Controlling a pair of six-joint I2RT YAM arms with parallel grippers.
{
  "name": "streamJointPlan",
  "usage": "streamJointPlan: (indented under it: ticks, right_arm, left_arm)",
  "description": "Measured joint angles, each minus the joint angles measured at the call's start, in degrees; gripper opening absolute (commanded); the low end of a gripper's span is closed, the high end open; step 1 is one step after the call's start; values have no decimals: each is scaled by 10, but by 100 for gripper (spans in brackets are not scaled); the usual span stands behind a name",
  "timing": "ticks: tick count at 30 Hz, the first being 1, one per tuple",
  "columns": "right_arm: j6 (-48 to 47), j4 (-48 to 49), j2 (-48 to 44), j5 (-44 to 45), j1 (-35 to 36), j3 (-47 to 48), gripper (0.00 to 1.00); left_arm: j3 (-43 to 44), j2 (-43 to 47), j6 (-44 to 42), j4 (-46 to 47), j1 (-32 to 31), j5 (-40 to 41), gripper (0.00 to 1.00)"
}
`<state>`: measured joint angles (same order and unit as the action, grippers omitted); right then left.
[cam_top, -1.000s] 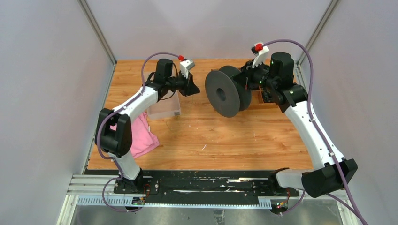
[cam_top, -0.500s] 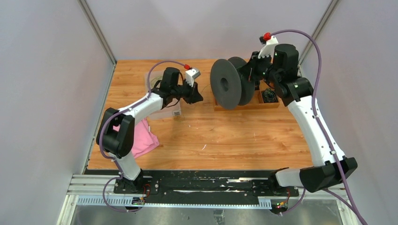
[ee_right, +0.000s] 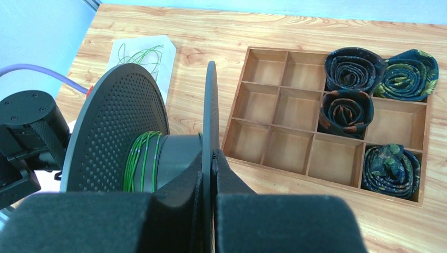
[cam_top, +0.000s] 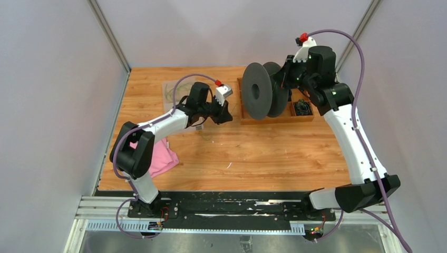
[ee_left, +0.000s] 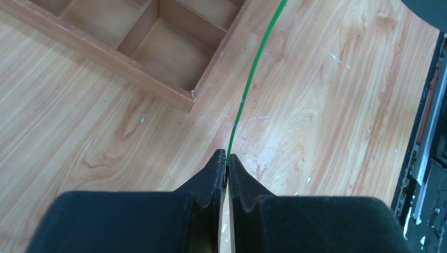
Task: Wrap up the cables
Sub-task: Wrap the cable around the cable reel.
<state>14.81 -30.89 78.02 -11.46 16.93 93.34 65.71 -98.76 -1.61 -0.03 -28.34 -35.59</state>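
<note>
The cable (ee_left: 248, 89) is a thin green wire running from the top of the left wrist view down into my left gripper (ee_left: 227, 156), which is shut on it well above the table. In the top view the left gripper (cam_top: 227, 117) sits left of the big black spool (cam_top: 263, 97). My right gripper (ee_right: 212, 154) is shut on the spool's near flange and holds it up on edge over the tray. A few green turns of cable (ee_right: 141, 158) lie on the spool's core. More loose cable (ee_right: 139, 55) lies coiled on a clear sheet at the far left.
A wooden compartment tray (ee_right: 295, 134) lies under and right of the spool, with rolled dark ties (ee_right: 345, 108) in its far cells. A pink cloth (cam_top: 158, 155) lies near the left arm's elbow. Grey walls close in the table on both sides.
My left gripper has moved right and nearer with the cable, off the clear box. The right arm has carried the spool right and farther back, over the tray.
</note>
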Motion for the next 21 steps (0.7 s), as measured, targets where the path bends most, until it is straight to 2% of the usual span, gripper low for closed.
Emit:
streamJointPlan:
  ticks: [9, 21]
  right_arm:
    - [4, -10, 6, 26, -5, 20, 1]
    - [3, -14, 12, 46, -10, 42, 1]
  left_arm:
    - [-17, 0, -15, 2, -24, -9, 11]
    - [-36, 0, -35, -1, -47, -19, 9]
